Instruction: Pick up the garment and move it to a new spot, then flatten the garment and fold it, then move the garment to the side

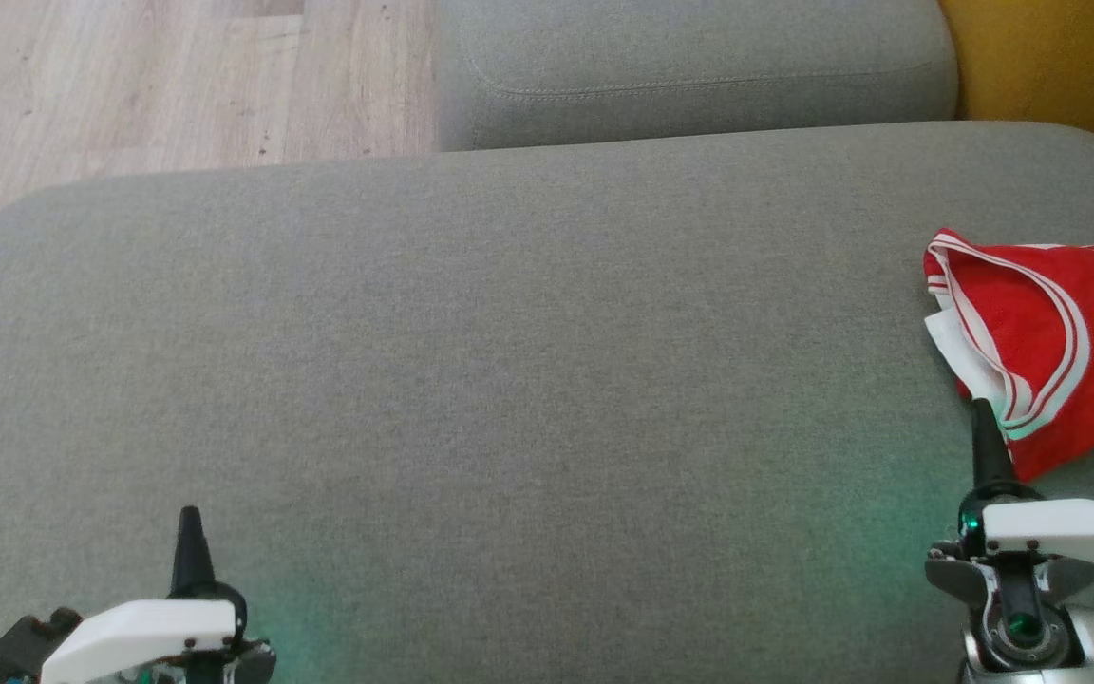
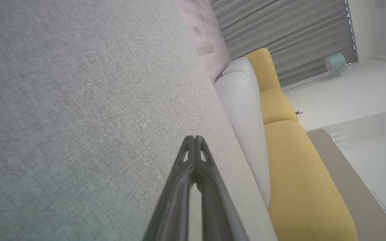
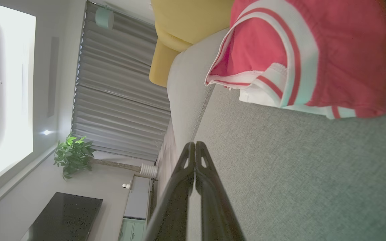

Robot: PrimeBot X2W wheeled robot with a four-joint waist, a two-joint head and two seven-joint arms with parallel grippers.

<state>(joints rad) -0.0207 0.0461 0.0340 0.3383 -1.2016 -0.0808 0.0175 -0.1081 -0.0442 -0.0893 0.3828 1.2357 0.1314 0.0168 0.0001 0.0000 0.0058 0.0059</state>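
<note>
- Landmark: the grey seat cushion (image 1: 509, 380); every position below is given against it.
- Red basketball jersey (image 1: 1041, 323): lies on the cushion's far-right part and runs past the right edge of the head view. It is bunched rather than flat. The white-and-red striped trim of an opening faces the cushion's middle, and a white patch of fabric shows under that trim. Part of a white numeral shows near the frame edge.
- Right gripper (image 1: 981, 407): sits over the cushion's near-right part, with both dark fingers pressed together into one point and nothing pinched between them. In the head view the tip overlaps the jersey's near hem. In the right wrist view the gripper (image 3: 194, 143) has a strip of bare cushion (image 3: 297, 174) between it and the jersey (image 3: 313, 50), so it is close to the cloth but not touching.
- Left gripper (image 1: 189, 513): sits over the cushion's near-left part, well apart from the jersey. In the left wrist view its fingers (image 2: 194, 137) meet at the tips and hold nothing, with plain cushion fabric (image 2: 79, 100) beneath.
- Beyond the cushion's far edge: a second grey cushion (image 1: 699, 66) and, to its left, a wood floor (image 1: 129, 76).
</note>
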